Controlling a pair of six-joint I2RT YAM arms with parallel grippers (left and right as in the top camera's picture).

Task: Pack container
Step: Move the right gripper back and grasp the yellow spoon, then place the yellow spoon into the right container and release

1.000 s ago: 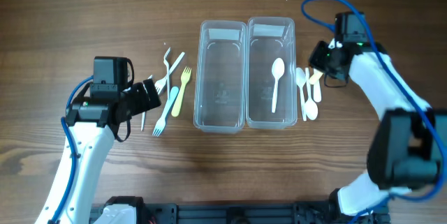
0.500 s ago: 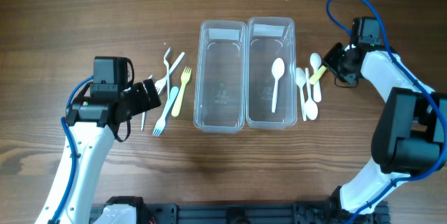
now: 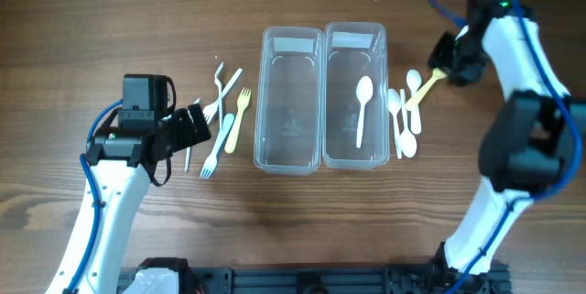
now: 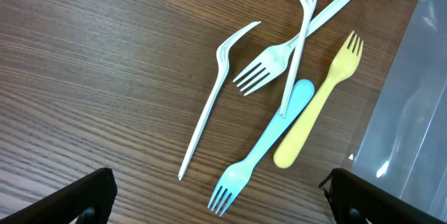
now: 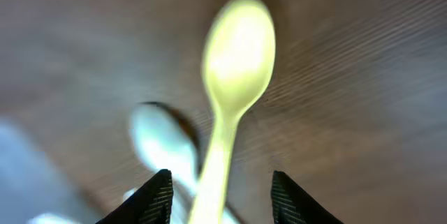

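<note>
Two clear containers stand side by side: the left container [image 3: 291, 97] holds nothing, the right container [image 3: 354, 47] holds one white spoon [image 3: 362, 106]. My right gripper [image 3: 446, 67] is partly open above a yellow spoon [image 3: 425, 87] that lies on the table, right of the containers. The right wrist view shows that yellow spoon [image 5: 234, 63] between the jaws [image 5: 221, 189], blurred. My left gripper [image 3: 197, 127] is open and empty beside the forks. The left wrist view shows its jaws [image 4: 223, 203] near the blue fork [image 4: 262, 147] and the yellow fork [image 4: 321, 105].
White forks [image 4: 269, 67] lie crossed left of the containers, one thin white fork [image 4: 209, 105] apart from them. Loose white spoons [image 3: 403, 120] lie on the table just right of the right container. A blurred white spoon [image 5: 160, 144] lies below the yellow one.
My right gripper has moved toward the far right without the yellow spoon, leaving it on the pile of white spoons. The left arm has not moved.
</note>
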